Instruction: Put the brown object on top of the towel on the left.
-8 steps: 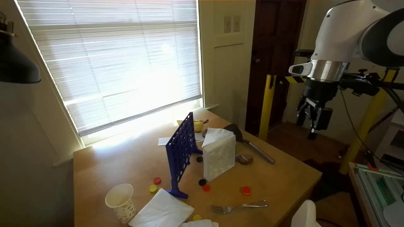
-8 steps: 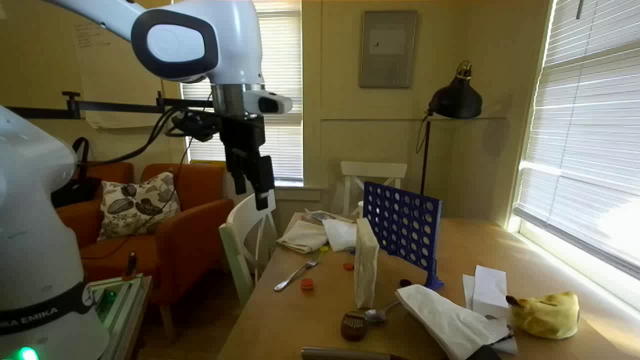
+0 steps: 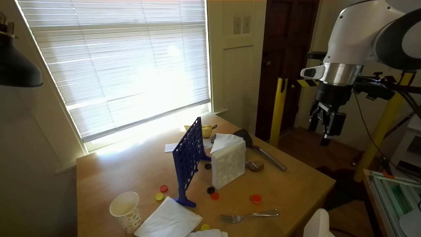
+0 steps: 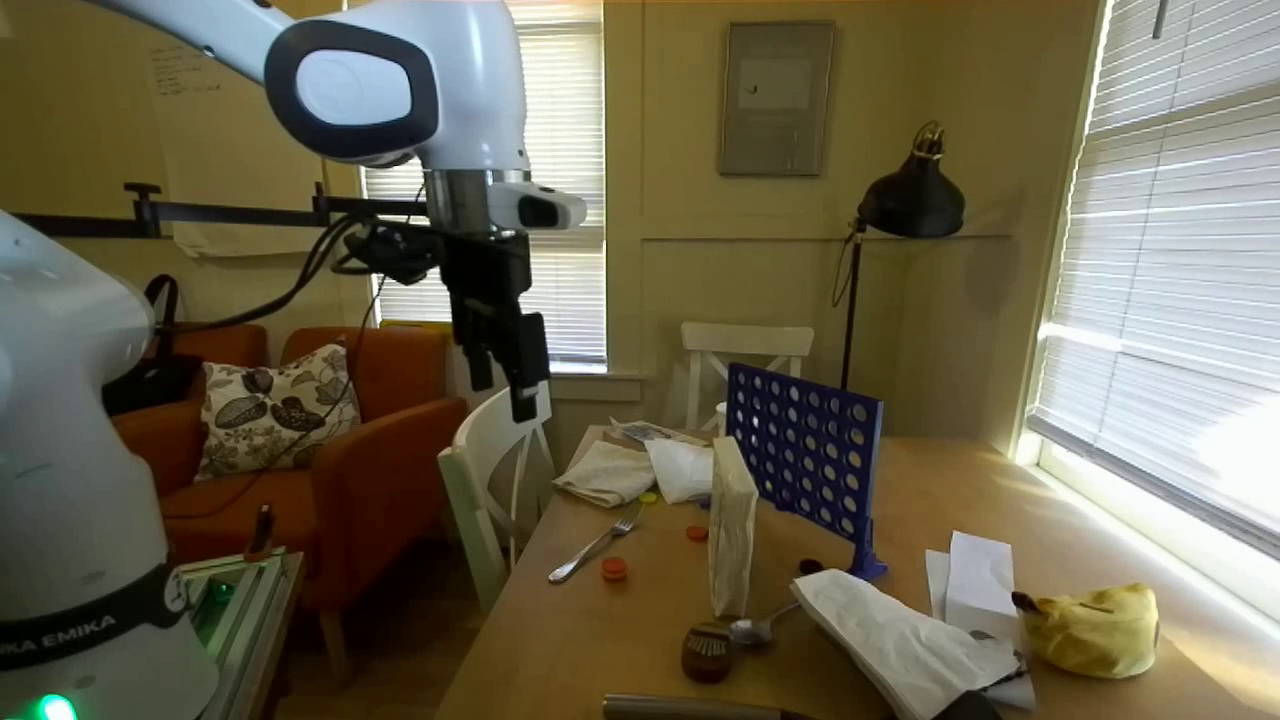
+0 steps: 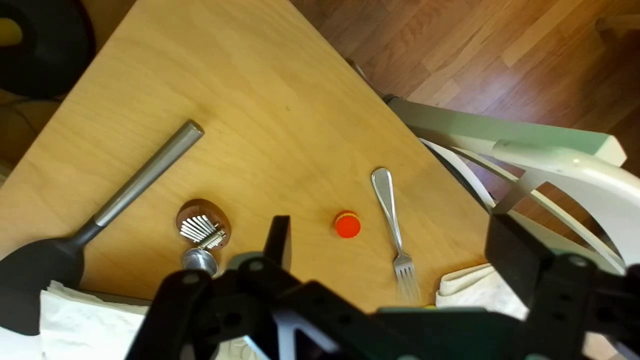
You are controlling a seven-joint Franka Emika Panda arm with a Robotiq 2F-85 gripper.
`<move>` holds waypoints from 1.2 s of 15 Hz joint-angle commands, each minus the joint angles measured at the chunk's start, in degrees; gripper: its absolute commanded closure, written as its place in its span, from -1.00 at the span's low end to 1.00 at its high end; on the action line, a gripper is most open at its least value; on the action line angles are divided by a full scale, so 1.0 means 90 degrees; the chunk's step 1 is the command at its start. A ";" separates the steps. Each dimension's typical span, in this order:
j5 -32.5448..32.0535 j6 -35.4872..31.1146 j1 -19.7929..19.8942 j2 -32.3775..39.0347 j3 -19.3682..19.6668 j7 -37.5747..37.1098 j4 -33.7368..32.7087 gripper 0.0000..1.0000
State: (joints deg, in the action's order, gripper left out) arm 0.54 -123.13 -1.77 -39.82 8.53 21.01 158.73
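The brown object is a small round wooden piece with metal tines (image 5: 202, 226), lying on the table. It also shows in both exterior views (image 3: 256, 166) (image 4: 707, 653). A cream folded towel (image 4: 605, 473) lies at the table's left edge in an exterior view; a folded corner of it (image 5: 482, 290) shows in the wrist view, partly hidden by a finger. My gripper (image 5: 387, 225) is open and empty, with its fingers wide apart. In both exterior views the gripper (image 3: 319, 132) (image 4: 503, 393) hangs high above table level, apart from everything on the table.
A silver spoon (image 5: 200, 261) touches the brown object. A spatula (image 5: 145, 175), fork (image 5: 386, 195) and red discs (image 5: 347, 224) lie nearby. An upright white napkin block (image 4: 733, 530) and blue game grid (image 4: 805, 450) stand mid-table. White napkins (image 4: 895, 640) (image 4: 682, 468) and a white chair (image 4: 500, 470) are near.
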 commanded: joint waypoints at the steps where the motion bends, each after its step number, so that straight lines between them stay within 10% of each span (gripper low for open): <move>1: -0.0921 0.0062 0.0589 0.0356 0.0096 0.0189 -0.0284 -1.00; 9: -0.2937 -0.0598 0.1117 0.1934 0.1100 0.2750 -0.1264 -1.00; 18: -0.2697 -0.0845 0.1233 0.2104 0.1013 0.2997 -0.1336 -1.00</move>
State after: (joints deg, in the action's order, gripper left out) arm -24.34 -130.67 8.09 -21.01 18.89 47.55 146.72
